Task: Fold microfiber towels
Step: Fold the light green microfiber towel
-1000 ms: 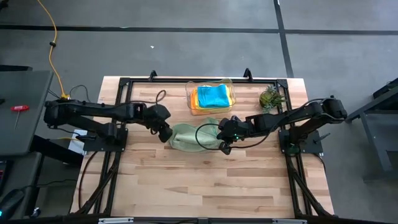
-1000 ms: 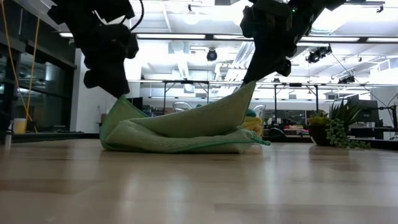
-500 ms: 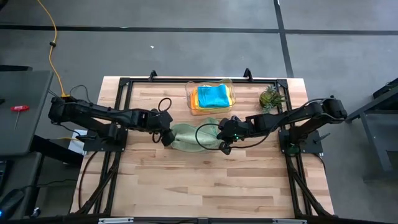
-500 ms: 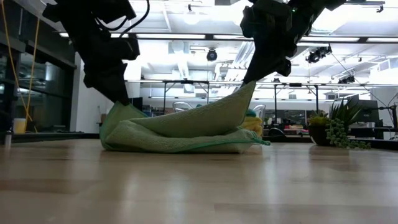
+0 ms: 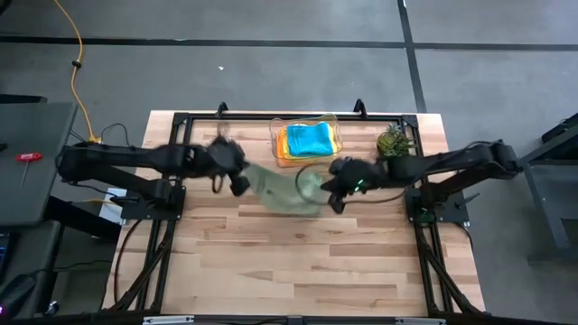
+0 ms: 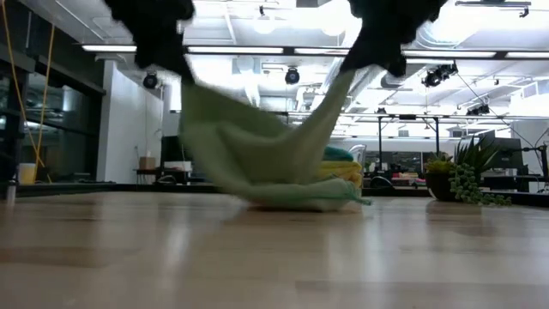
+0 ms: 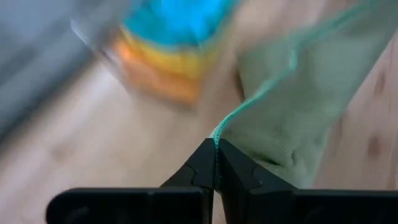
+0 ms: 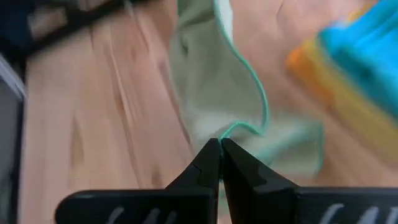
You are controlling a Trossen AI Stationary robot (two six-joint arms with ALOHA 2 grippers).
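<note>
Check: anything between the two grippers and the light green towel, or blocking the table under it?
Nothing visible. Left gripper and right gripper are each shut on an edge of the light green towel, lifting it. The wood table in front is bare; the clear bin sits behind.

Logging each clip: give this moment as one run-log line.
left gripper: shut on green towel | right gripper: shut on green towel | towel: lifted

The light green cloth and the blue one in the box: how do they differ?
The light green microfiber towel hangs stretched between the left pincer and right pincer, partly lifted. The teal-blue microfiber towel lies folded atop a stack in the clear plastic bin, untouched. Both are plain soft cloths.
</note>
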